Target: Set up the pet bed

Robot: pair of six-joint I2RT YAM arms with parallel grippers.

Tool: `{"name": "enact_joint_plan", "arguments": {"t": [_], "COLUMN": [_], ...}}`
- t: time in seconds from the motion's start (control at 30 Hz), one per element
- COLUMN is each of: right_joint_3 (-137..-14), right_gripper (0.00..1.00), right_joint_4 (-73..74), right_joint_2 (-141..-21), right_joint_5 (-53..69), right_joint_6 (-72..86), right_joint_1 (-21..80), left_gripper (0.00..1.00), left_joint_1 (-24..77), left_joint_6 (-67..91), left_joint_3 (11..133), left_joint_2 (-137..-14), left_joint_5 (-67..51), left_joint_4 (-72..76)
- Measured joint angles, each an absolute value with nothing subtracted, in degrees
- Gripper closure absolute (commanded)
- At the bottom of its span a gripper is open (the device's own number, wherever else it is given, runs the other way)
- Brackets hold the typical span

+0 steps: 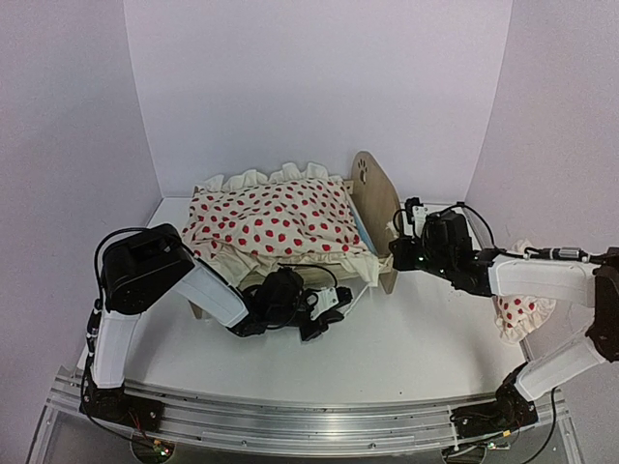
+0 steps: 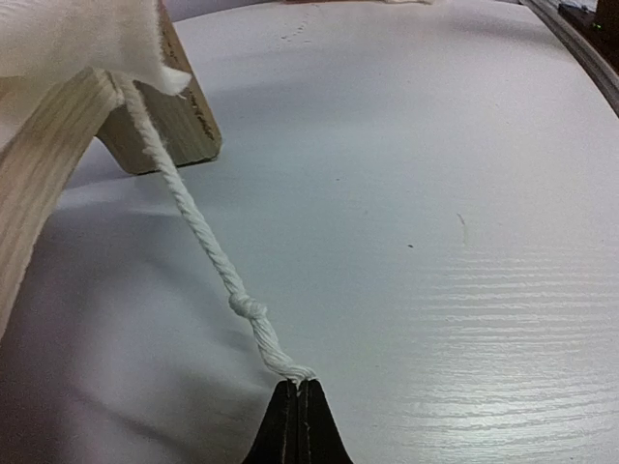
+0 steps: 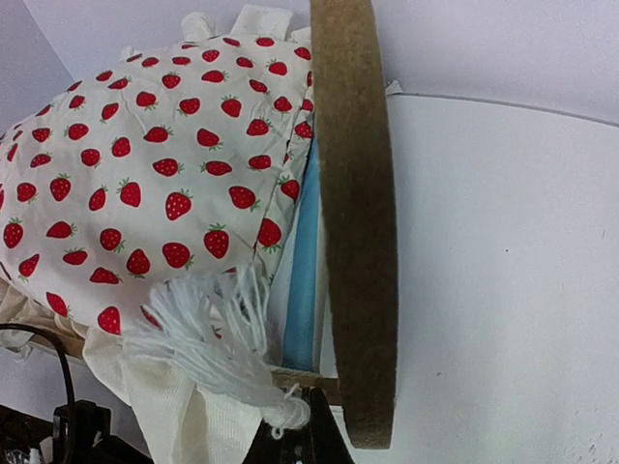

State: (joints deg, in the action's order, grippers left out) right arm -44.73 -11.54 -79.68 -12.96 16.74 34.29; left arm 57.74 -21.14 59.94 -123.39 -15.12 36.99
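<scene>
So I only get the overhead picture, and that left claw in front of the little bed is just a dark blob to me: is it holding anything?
Observer: Yes. The left gripper is shut on a white twisted cord that leads to the pet bed and its wooden frame.
Operator: Plain cord?
Observer: No, it has one knot just beyond the grip.
Operator: And the right claw?
Observer: The right gripper is shut on a white tassel beside the headboard.

White shells [image 1: 215, 293], black joint housings [image 1: 145, 266] and looped black cables [image 1: 476, 217] are seen on the left arm [image 1: 114, 348] and right arm [image 1: 542, 280].
</scene>
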Motion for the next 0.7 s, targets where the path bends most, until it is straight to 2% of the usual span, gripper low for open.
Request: {"name": "enact_joint_plan", "arguments": {"t": [0.17, 0.33, 0.7], "right_joint_3": [-45.4, -43.5, -36.44], "right_gripper": [1.0, 1.0, 1.0], "right_joint_4": [-8.97, -7.86, -2.21], "right_joint_2": [-79.52, -77.32, -69.76], "right_joint_5": [-11.04, -9.01, -4.34], "right_joint_6": [17.21, 19.16, 16.37], "right_joint_1": [34.23, 35.89, 39.46], "left_gripper": [1.0, 1.0, 1.0], "left_joint_1": [59.36, 60.13, 60.59], "left_joint_6": [-25.96, -24.39, -15.36], "left_joint_3": [58.29, 59.36, 72.82], "left_joint_2": [-123.42, -124.12, -131.92], "left_joint_5": [-16.57, -16.45, -11.3], "left_joint_4": [35.36, 35.41, 33.95]}}
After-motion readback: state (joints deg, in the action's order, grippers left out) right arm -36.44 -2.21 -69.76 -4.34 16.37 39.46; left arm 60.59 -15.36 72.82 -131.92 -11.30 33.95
